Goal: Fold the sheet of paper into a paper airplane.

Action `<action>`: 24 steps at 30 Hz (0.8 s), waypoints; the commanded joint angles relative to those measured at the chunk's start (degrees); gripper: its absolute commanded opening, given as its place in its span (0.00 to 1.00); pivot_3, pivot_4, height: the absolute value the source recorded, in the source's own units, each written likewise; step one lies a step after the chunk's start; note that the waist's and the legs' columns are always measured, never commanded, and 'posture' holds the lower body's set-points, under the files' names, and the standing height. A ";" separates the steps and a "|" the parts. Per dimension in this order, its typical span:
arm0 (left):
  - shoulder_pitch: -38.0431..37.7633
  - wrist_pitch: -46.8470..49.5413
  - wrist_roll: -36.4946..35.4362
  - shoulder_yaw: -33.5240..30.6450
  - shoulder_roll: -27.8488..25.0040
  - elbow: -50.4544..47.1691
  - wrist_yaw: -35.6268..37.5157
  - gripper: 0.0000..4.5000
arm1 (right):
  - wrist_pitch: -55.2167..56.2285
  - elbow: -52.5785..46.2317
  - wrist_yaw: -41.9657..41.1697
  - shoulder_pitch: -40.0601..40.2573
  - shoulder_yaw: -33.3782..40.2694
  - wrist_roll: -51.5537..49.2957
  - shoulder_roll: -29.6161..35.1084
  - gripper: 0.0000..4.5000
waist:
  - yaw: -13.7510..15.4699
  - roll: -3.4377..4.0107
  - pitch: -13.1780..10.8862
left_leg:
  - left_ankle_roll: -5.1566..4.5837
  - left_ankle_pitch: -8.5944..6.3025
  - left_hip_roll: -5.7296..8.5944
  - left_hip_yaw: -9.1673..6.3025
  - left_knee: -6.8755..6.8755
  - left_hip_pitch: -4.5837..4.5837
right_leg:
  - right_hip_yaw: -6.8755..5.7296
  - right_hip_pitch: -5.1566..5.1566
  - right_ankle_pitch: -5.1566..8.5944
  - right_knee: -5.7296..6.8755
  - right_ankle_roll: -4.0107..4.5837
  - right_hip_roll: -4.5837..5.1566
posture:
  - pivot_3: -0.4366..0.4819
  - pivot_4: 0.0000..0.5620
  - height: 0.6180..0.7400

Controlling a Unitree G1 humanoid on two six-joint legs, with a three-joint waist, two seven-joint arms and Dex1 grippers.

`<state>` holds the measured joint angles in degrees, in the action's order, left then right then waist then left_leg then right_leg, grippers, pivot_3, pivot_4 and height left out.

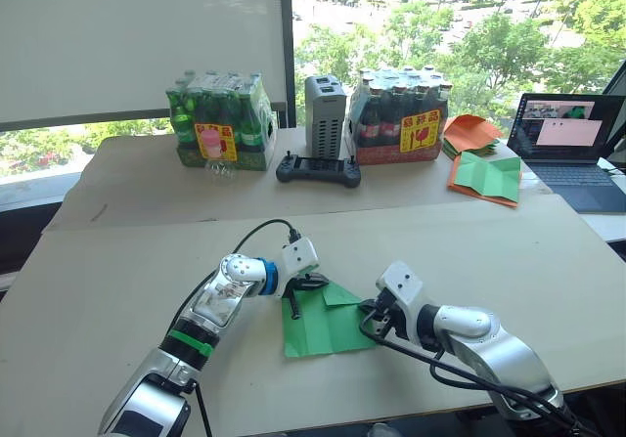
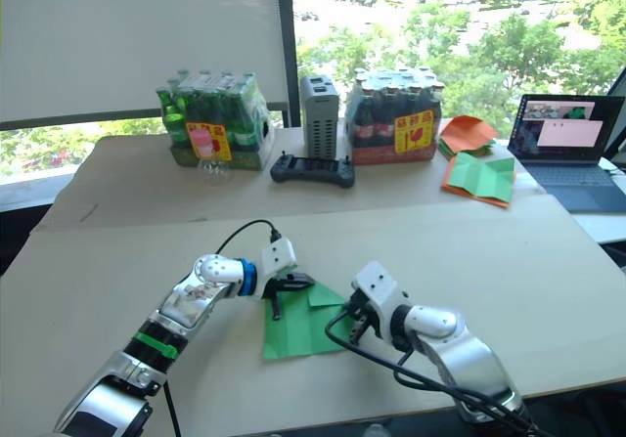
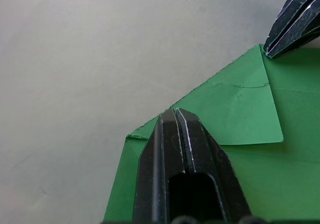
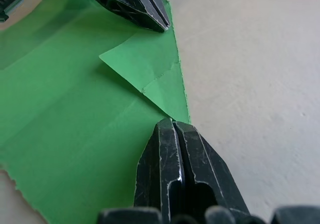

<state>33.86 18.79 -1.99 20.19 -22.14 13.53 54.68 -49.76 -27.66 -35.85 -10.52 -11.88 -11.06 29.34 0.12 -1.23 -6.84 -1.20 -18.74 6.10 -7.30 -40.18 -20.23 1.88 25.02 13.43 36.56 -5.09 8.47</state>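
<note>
Table (image 1: 117, 261) broad, pale, covered in cardboard-coloured sheeting; the sheet of paper (image 1: 328, 327) lies flat near its front edge, bright green, one far corner folded down into a small triangular flap (image 3: 240, 111). Paper sits between the two grippers: left gripper (image 1: 295, 305) over the paper's left far edge, right gripper (image 1: 370, 312) at the paper's right edge, both tips down on or just above the sheet. Left arm reaches in from the paper's near-left side, forearm angled toward it, wrist bent so the fingers point to the right. Right arm comes from the paper's near-right side, lying low, wrist turned toward the paper. Wrist views give what the head views cannot: in the left wrist view the left gripper's fingers are pressed together with no gap, tips at the folded edge of the flap, nothing clamped between them. In the right wrist view the right gripper's fingers are likewise closed tight, tips touching the flap's pointed end at the paper's edge; creases across the sheet show there too. Head views add the surroundings beyond the paper: two shrink-wrapped bottle packs (image 1: 217, 124), a grey box (image 1: 326, 116), a black controller (image 1: 318, 170), an orange and green paper pile (image 1: 481, 158), a laptop (image 1: 570, 149).
</note>
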 commanded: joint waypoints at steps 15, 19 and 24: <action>-3.99 13.79 -9.48 -12.00 -3.47 -16.84 -2.21 0.00 | 12.60 5.85 -3.99 -9.11 0.16 -6.31 -5.99 0.01 | -1.14 0.01 -0.05 | 0.00 0.00 -0.04 0.00 0.11 -0.10 | 0.00 0.16 0.00 0.14 0.00 -0.01 | 0.48 0.27 0.96; -8.91 20.95 -14.03 -16.42 -5.53 -24.76 -3.66 0.00 | 13.85 7.78 -4.00 -9.71 -1.14 -5.63 -6.67 0.01 | -1.25 0.03 -0.07 | 0.00 0.00 -0.03 -0.01 0.22 -0.09 | 0.01 0.20 0.00 0.16 0.00 0.00 | 0.48 0.27 0.96; -15.78 28.49 -20.01 -23.76 -7.01 -30.46 -6.90 0.00 | 14.94 8.98 -5.30 -9.49 -1.84 -5.48 -6.25 0.01 | -1.10 0.07 -0.09 | 0.00 0.00 -0.03 -0.02 0.23 -0.08 | 0.00 0.22 0.00 0.12 0.00 -0.01 | 0.48 0.27 0.96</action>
<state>18.73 45.06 -19.26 -0.37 -28.53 -13.70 49.01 -36.43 -17.79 -40.42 -19.58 -13.63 -16.06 22.97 -0.98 -1.17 -6.93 -1.19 -18.74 6.07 -7.32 -39.94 -20.30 1.88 25.23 13.43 36.67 -5.08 8.46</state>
